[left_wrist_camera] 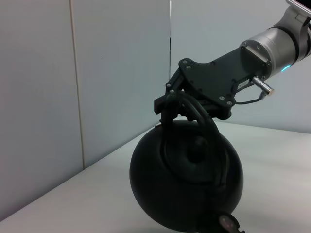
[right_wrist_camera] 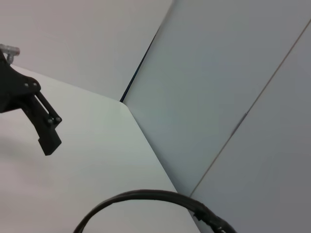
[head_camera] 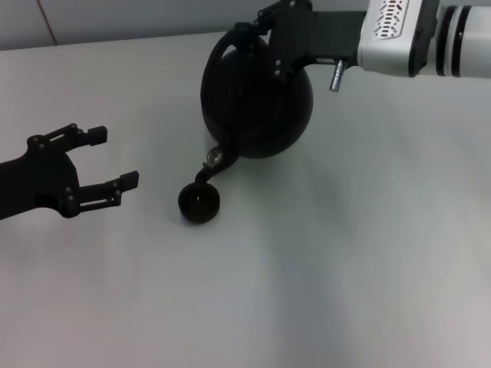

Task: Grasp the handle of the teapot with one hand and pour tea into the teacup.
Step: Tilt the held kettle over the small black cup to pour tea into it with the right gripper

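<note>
Midway: we see right gripper [head_camera: 257, 34] clamping the handle [head_camera: 219, 47], teapot [head_camera: 257, 96] tilted, spout over teacup [head_camera: 199, 203]; left gripper [head_camera: 115, 159] wide, idle.

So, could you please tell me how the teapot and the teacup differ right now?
The teapot is far bigger than the teacup. The teapot hangs tilted, spout down, from the right tool shut on its handle; the teacup sits upright on the table, untouched. Both are round and black.
</note>
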Action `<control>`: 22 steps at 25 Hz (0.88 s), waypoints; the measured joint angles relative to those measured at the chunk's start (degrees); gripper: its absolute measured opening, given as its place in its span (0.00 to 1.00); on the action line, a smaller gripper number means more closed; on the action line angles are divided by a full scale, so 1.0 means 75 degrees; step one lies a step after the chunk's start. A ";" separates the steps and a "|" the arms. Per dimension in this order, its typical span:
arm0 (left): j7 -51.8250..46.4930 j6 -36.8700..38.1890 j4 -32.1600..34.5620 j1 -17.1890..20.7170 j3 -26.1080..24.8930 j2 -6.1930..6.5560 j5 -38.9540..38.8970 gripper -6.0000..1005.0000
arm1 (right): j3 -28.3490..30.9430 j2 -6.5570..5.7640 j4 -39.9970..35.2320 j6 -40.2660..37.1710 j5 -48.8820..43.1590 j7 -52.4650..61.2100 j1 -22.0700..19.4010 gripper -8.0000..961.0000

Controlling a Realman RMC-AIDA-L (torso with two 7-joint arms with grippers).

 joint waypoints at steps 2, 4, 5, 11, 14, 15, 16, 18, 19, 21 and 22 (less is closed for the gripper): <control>0.0000 -0.0021 0.0000 0.0000 -0.0001 -0.0001 0.0000 0.87 | -0.0023 0.0000 -0.0011 0.0001 -0.0003 -0.0001 0.0003 0.11; 0.0000 -0.0038 0.0000 0.0000 0.0000 -0.0004 0.0000 0.87 | -0.0105 0.0000 -0.0057 0.0072 -0.0005 -0.0002 0.0003 0.11; 0.0000 -0.0048 0.0000 0.0000 0.0000 -0.0008 0.0000 0.87 | -0.0233 0.0000 -0.0111 0.0186 -0.0006 0.0003 -0.0014 0.11; 0.0005 -0.0058 0.0000 0.0000 0.0000 -0.0012 0.0000 0.87 | -0.0444 0.0000 -0.0227 0.0392 -0.0008 0.0018 -0.0039 0.11; 0.0044 -0.0057 0.0000 0.0000 0.0000 -0.0013 0.0000 0.87 | -0.0449 0.0000 -0.0236 0.0400 -0.0008 0.0019 -0.0041 0.11; 0.0057 -0.0058 0.0000 0.0000 0.0000 -0.0012 0.0000 0.87 | -0.0455 0.0000 -0.0241 0.0401 -0.0008 0.0012 -0.0043 0.11; 0.0071 -0.0057 0.0000 0.0001 0.0000 -0.0013 0.0000 0.87 | -0.0455 0.0000 -0.0241 0.0401 -0.0008 0.0012 -0.0043 0.11; 0.0098 -0.0057 0.0000 0.0004 0.0000 -0.0012 0.0000 0.87 | -0.0457 0.0000 -0.0258 0.0403 -0.0008 0.0007 -0.0043 0.11; 0.0103 -0.0056 0.0000 0.0007 0.0000 -0.0012 0.0000 0.87 | -0.0457 0.0000 -0.0261 0.0403 -0.0008 0.0007 -0.0043 0.11; 0.0105 -0.0054 0.0000 0.0010 0.0000 -0.0013 0.0000 0.87 | -0.0461 0.0000 -0.0269 0.0404 -0.0008 0.0007 -0.0043 0.11; 0.0105 -0.0054 0.0000 0.0009 0.0000 -0.0012 0.0000 0.87 | -0.0479 0.0000 -0.0272 0.0404 -0.0008 0.0007 -0.0043 0.11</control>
